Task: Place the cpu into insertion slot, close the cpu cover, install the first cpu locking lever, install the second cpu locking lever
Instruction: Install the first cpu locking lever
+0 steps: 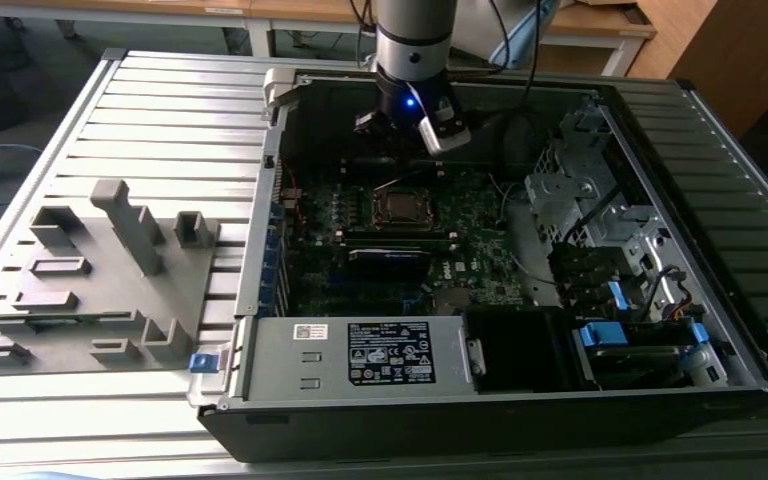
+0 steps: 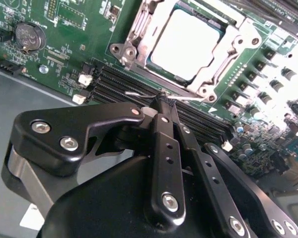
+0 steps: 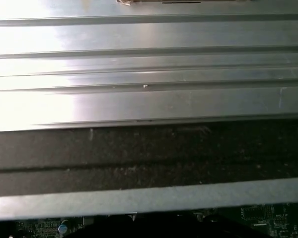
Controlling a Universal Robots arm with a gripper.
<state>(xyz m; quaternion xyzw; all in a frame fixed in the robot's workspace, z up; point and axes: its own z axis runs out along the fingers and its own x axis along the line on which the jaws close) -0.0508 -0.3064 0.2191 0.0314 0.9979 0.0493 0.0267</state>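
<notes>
Lying open on the slatted metal desk (image 1: 157, 110), the computer case (image 1: 357, 440) holds a green motherboard (image 1: 484, 240) and a labelled power supply box (image 1: 384, 352). The cpu (image 2: 186, 42) sits in the insertion slot (image 1: 399, 208), with the cpu cover (image 2: 228, 49) down around it. Over the memory slots (image 2: 119, 82), the tool (image 2: 164, 103) has its fingers drawn together. A thin metal lever (image 2: 136, 93) lies at their tips; whether they pinch it I cannot tell.
</notes>
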